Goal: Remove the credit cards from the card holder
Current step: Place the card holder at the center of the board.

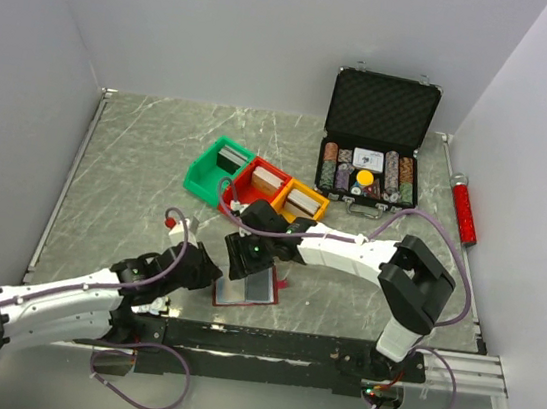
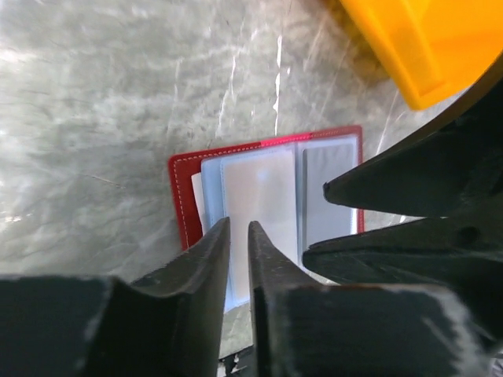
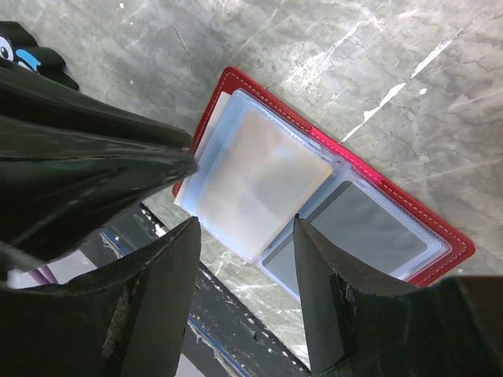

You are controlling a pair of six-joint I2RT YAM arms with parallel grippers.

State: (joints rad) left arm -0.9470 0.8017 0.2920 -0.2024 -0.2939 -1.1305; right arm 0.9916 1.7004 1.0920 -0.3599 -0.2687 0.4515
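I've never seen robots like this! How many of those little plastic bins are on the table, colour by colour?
green bin: 1
red bin: 1
yellow bin: 1
Total: 3
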